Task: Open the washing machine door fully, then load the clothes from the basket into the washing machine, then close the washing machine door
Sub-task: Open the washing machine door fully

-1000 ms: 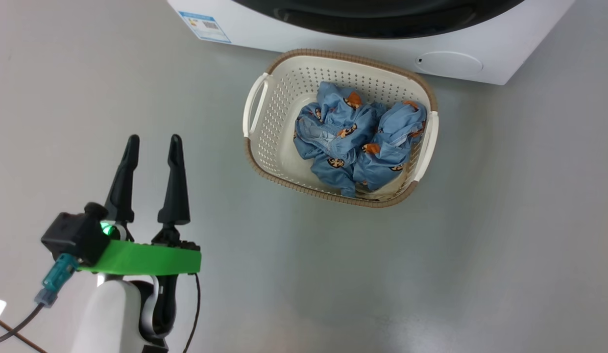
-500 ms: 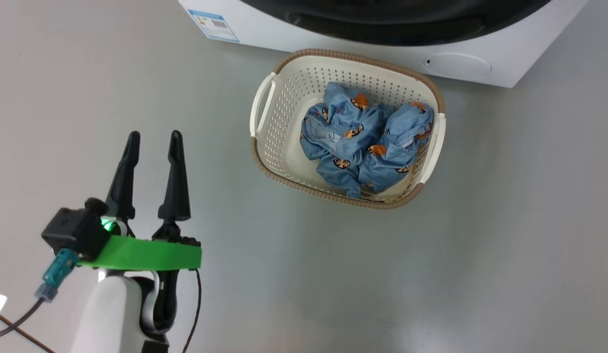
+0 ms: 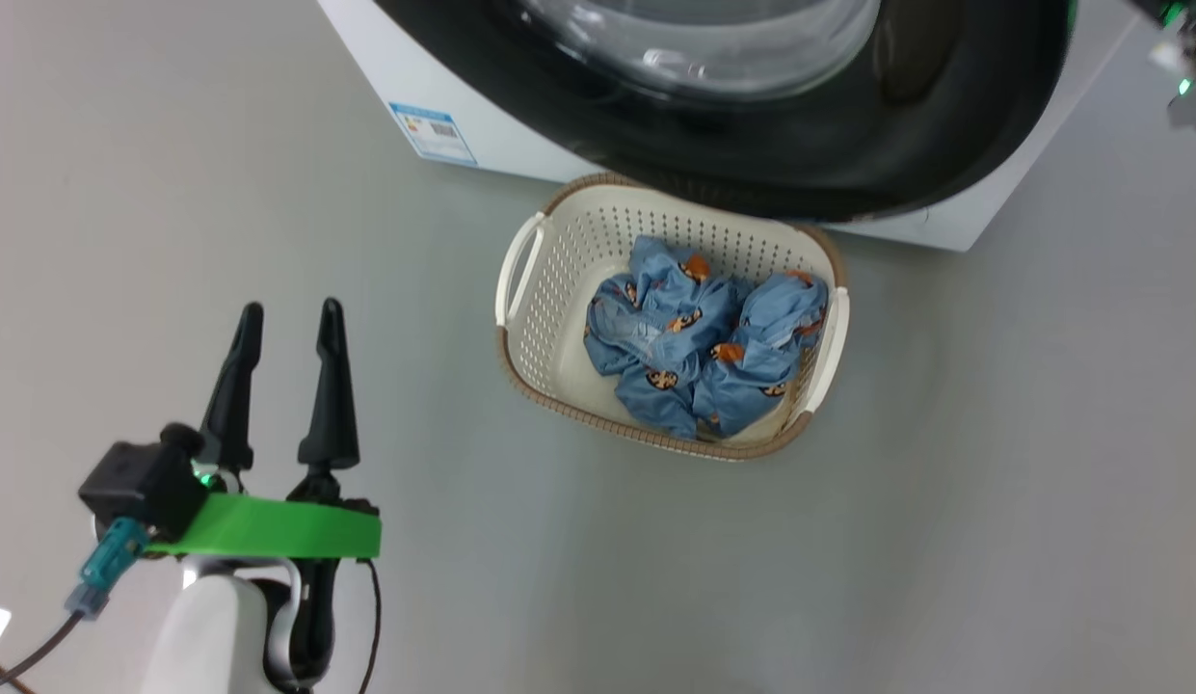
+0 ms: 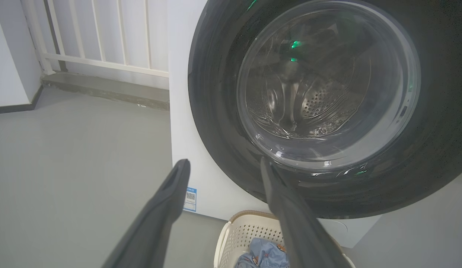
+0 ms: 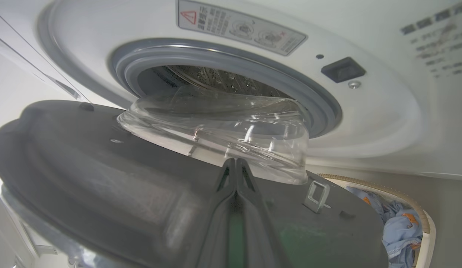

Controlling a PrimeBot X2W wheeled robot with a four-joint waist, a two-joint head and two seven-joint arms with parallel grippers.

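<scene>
The washing machine point(image 3: 395, 67) is white, and its door point(image 3: 944, 125) with the black rim stands partly open, hanging over the far rim of the cream basket point(image 3: 549, 318). Light blue clothes point(image 3: 704, 357) with orange figures fill the basket's middle and right side. My left gripper point(image 3: 289, 308) hovers open and empty over the floor, left of the basket. In the left wrist view it point(image 4: 222, 163) points at the door point(image 4: 216, 111). In the right wrist view my right gripper point(image 5: 235, 160) is shut with its tips against the door's grey inner face point(image 5: 104, 167), just below the glass bowl point(image 5: 216, 123). Behind are the grey gasket point(image 5: 223, 63) and the drum point(image 5: 216, 78).
A blue label point(image 3: 434, 133) sits low on the machine's front. Part of my right arm point(image 3: 1185, 58) shows past the door's right edge. A white railing point(image 4: 104, 37) on a low step point(image 4: 104, 87) stands left of the machine. Grey floor surrounds the basket.
The door has swung further out and now covers the round flap and the basket's far rim. The head camera has tilted up. My left gripper stays open and about where it was.
</scene>
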